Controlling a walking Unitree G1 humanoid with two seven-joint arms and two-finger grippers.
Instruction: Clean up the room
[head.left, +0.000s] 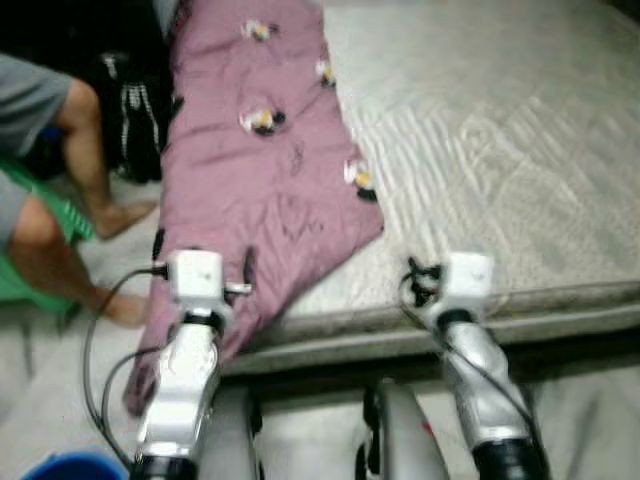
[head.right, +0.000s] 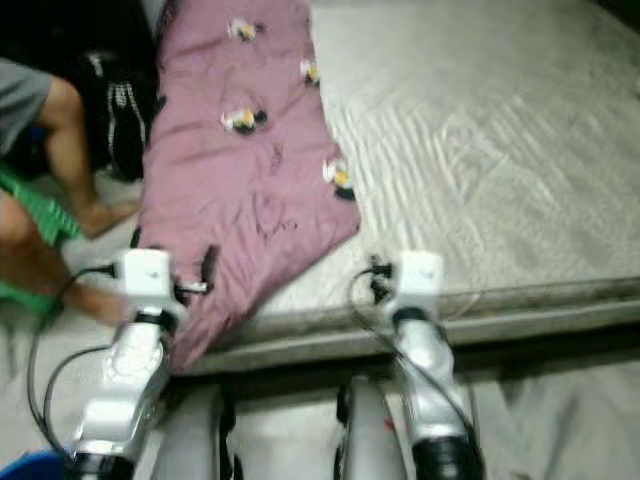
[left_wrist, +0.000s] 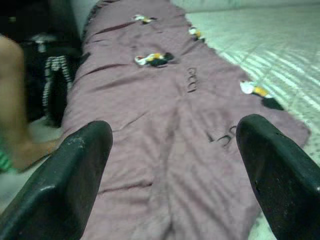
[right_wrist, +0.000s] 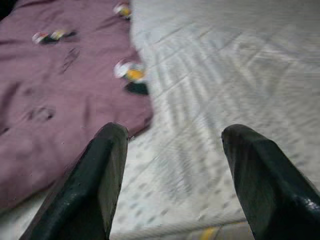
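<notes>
A mauve blanket (head.left: 255, 170) with small bird patches lies along the left side of a bare quilted mattress (head.left: 500, 150). Its near end hangs over the bed's front left corner toward the floor. My left gripper (left_wrist: 175, 127) is open and hovers well above the blanket's near part, with nothing between its fingers (left_wrist: 75, 175). My right gripper (right_wrist: 174, 132) is open too, over the mattress's front edge just right of the blanket's corner (right_wrist: 135, 112). Both silver arms (head.left: 185, 370) reach forward from the foot of the bed.
A person sits on a green plastic stool at the left; bare legs (head.left: 95, 180) and grey shorts (head.left: 40, 250) lie close to the blanket's hanging edge. A black patterned bag (head.left: 135, 110) stands behind them. A blue bucket rim (head.left: 70, 465) shows at the lower left.
</notes>
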